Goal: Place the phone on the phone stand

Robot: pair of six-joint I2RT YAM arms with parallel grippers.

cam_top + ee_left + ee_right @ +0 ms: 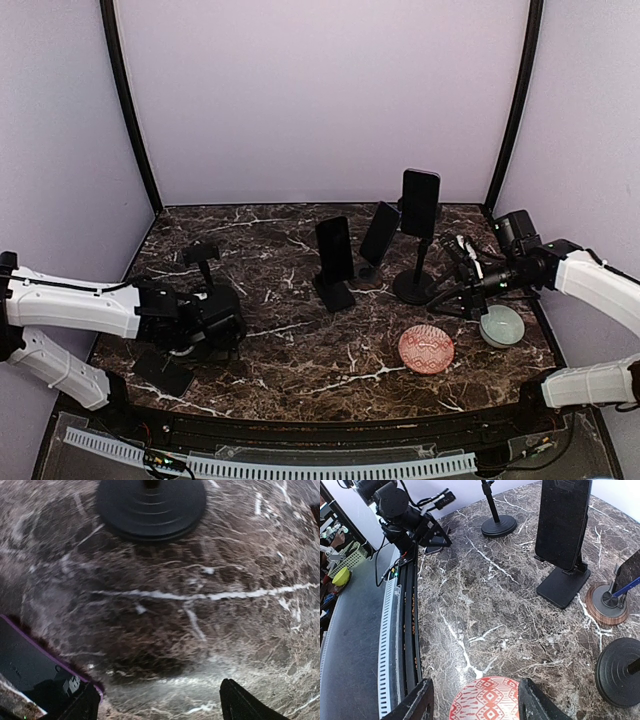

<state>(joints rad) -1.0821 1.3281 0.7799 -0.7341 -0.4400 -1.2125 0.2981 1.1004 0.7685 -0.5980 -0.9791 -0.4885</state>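
Your left gripper [159, 706] gapes wide, empty; the flat black purple-edged phone [35, 672] beside it is cut off at the frame edge. Your right gripper [476, 701]: spread, empty.

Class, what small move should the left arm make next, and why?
Probably slide the left gripper sideways over the phone: its jaws stand open and empty, the phone lies flat beside one fingertip, not between them, and the phone stand nearby is empty.
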